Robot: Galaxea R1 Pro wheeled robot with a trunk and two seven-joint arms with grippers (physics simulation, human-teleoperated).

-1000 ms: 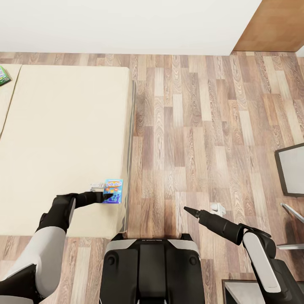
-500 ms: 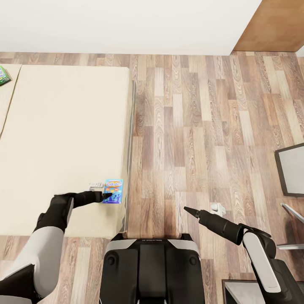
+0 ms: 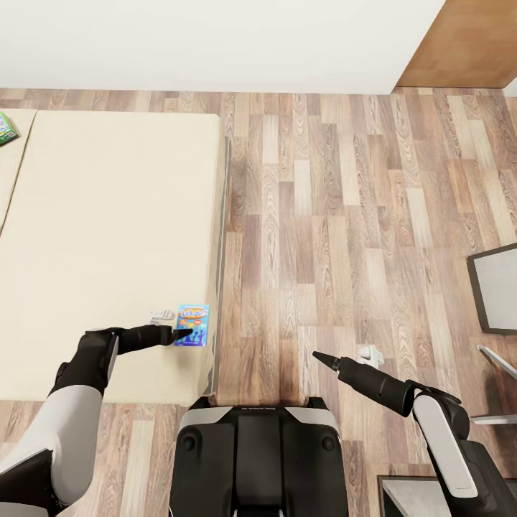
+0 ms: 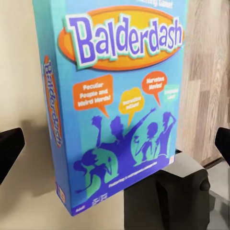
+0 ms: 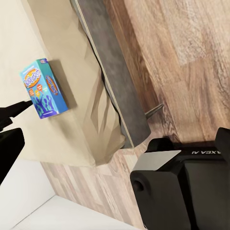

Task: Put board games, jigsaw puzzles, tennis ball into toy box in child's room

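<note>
The blue board game [image 3: 192,324], a thin glossy printed box, lies flat on the bed [image 3: 108,237] near its edge at about 7 o'clock in the head view. The left tool [image 3: 185,333] is at the box with fingers spread wide either side, gripping nothing yet. A second, green-printed game [image 3: 6,128] sits at 10 o'clock on the cream mattress. The right tool [image 3: 317,355] hangs over plank floor [image 3: 345,215]; its opening I cannot tell. Judging by this, most of the collecting remains.

The head view looks steeply down from above the robot onto the cream mattress bed [image 3: 108,237] and wood-plank floor [image 3: 345,215]. The left wrist view sits close to the blue printed board-game box [image 4: 115,105] at the bed's near corner. The right wrist view, farther back, shares that box [image 5: 44,88] and corner.
</note>
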